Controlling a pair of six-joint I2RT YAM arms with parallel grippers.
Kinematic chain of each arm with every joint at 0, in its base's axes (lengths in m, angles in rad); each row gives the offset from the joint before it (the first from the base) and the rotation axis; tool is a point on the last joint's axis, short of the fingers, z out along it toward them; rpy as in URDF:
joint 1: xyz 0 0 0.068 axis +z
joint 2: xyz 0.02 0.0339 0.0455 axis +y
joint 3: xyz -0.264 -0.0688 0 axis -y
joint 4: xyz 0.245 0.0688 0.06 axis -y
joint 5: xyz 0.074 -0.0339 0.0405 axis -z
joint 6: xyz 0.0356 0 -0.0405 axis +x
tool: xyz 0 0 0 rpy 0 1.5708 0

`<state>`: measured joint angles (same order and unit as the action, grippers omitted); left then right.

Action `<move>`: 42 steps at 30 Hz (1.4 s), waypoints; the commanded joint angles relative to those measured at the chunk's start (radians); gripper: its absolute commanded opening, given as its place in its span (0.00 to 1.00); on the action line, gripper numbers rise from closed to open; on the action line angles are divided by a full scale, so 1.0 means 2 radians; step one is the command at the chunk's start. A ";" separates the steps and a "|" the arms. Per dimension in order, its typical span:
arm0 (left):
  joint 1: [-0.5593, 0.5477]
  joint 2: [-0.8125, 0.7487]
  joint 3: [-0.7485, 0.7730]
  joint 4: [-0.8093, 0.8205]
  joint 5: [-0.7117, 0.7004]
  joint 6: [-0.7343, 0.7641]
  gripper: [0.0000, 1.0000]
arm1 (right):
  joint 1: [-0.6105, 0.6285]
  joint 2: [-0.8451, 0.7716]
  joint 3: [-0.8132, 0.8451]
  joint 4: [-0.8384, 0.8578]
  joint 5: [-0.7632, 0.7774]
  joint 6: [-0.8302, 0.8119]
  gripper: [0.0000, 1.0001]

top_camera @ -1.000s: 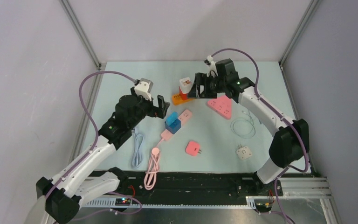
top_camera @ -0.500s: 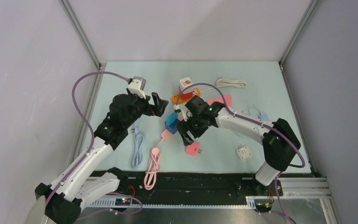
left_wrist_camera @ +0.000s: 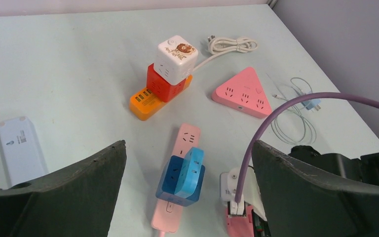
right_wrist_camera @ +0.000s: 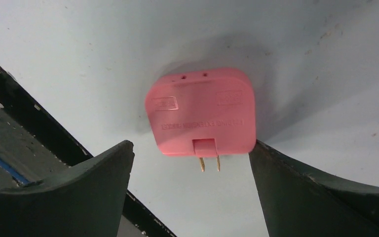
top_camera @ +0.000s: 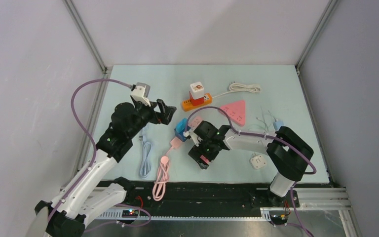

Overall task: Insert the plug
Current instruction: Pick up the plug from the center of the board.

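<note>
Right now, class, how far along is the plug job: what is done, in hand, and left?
Done: the right tool straddles the pink plug, lying flat on the table with prongs exposed. In hand: the grasp; its jaws are open, nothing gripped. Left: lifting the plug and inserting it in a socket, perhaps the pink power strip under the open left tool.

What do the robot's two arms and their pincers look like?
Both arms are built of white shells with black joints. The left arm and right arm each carry a lilac cable that loops free alongside. Each ends in a two-finger gripper with broad, dark grey fingers; the left gripper has a small white and grey box behind it.
</note>
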<state>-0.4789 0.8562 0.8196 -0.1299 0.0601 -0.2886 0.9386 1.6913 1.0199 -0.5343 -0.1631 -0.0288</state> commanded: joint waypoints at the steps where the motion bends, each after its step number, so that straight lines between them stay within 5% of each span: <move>1: 0.006 -0.011 -0.005 0.011 0.009 -0.006 1.00 | 0.012 0.006 -0.013 0.077 0.034 -0.008 0.90; 10: 0.009 -0.018 -0.007 0.011 0.010 -0.004 1.00 | 0.016 0.024 -0.033 0.126 0.081 -0.016 0.85; 17: 0.009 -0.020 -0.010 0.011 -0.013 -0.011 1.00 | 0.033 0.023 -0.043 0.128 0.135 -0.033 0.61; 27: 0.009 0.005 0.005 0.009 -0.007 -0.034 1.00 | 0.012 -0.074 -0.044 0.164 0.134 0.005 0.54; 32: 0.011 0.039 0.030 0.009 0.024 -0.057 1.00 | -0.016 -0.145 -0.043 0.183 0.117 0.007 0.54; 42: 0.021 0.156 0.218 -0.054 0.222 -0.059 1.00 | -0.054 -0.238 0.010 0.222 0.096 -0.041 0.57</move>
<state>-0.4423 1.1252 1.1591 -0.2264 0.3027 -0.3904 0.8452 1.2758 0.9504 -0.1772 0.0505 -0.0502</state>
